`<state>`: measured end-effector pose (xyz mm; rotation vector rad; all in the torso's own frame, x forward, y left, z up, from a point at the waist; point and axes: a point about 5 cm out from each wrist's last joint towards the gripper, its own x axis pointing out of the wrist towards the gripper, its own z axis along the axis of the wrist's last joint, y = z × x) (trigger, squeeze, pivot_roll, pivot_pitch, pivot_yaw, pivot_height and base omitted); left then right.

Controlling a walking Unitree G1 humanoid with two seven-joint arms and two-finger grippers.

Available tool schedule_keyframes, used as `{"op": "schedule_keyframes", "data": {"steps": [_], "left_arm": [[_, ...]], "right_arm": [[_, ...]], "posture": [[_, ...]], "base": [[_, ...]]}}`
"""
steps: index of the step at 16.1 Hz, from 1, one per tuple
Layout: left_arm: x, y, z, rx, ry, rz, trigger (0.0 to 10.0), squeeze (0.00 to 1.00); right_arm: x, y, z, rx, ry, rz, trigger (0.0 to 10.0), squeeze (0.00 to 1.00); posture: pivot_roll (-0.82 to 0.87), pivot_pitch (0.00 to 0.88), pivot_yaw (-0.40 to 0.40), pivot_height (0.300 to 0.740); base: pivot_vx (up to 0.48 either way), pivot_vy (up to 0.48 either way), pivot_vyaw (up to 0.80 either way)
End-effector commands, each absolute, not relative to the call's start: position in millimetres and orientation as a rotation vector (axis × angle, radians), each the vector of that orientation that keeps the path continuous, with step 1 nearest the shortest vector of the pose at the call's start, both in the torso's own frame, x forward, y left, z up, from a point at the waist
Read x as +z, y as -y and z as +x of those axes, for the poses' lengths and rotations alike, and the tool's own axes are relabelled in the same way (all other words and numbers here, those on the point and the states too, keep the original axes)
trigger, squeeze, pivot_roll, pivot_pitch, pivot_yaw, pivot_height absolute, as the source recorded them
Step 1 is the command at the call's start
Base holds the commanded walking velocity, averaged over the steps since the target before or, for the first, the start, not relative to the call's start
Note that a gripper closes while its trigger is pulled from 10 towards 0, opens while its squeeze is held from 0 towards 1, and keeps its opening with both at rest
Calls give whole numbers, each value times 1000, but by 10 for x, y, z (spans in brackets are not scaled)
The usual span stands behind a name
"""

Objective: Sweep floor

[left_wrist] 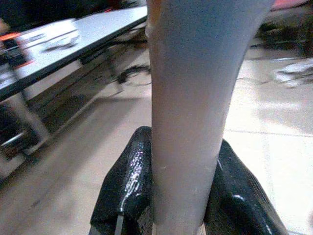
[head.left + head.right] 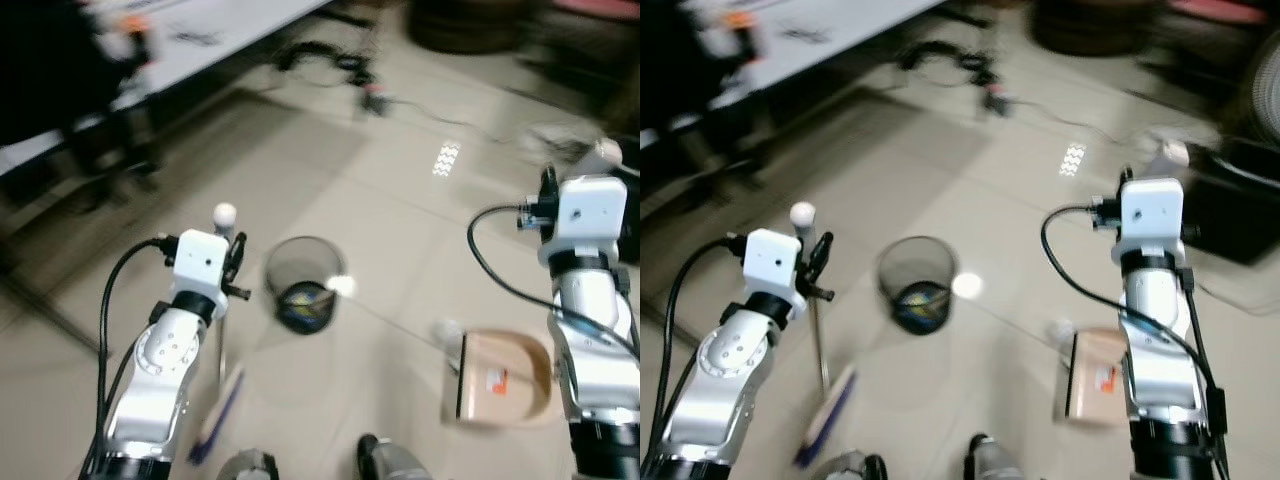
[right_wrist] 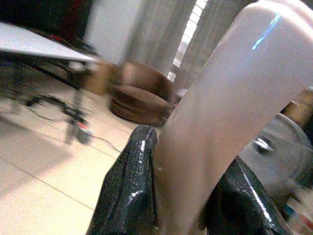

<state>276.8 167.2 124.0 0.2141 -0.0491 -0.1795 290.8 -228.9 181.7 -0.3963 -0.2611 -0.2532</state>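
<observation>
Two tools gripped: blue-bristled broom (image 2: 222,400), beige dustpan (image 2: 505,380).

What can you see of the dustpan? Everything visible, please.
The dustpan is a pale beige, plastic-looking pan with a raised rim, a dark front edge and a small orange-and-white label inside. It sits low over the tiled floor, on the robot's right, right of the wire wastebasket. Its long pale handle rises to the right gripper, whose black fingers close around it. Blur hides whether the pan touches the floor.
</observation>
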Motion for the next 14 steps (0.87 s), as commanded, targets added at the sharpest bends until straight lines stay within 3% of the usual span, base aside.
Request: {"op": "schedule_keyframes", "data": {"steps": [1,3,7,8,14], "left_arm": [[1278,-1648,2782,-180,73,218,10000,0],[1308,-1612,2811,-193,92,210,10000,0],[1372,-1556,2846,-222,115,169,10000,0],[1354,-1524,2832,-274,102,169,10000,0],[1399,-1488,2879,-286,125,170,10000,0]], "right_arm": [[2008,2238,2879,-254,350,-432,10000,0],[1978,2208,2894,-234,341,-471,10000,0],[1846,2122,2915,-243,312,-325,10000,0],[1771,1991,2905,-138,261,-234,10000,0],[1669,1889,2884,-135,218,-192,10000,0]], "posture": [[-61,99,49,740],[-63,89,40,740],[-65,83,39,740],[-63,79,39,740],[-71,60,43,740]], "base": [[0,0,-800],[0,0,-800],[0,0,-800],[0,0,-800],[0,0,-800]]}}
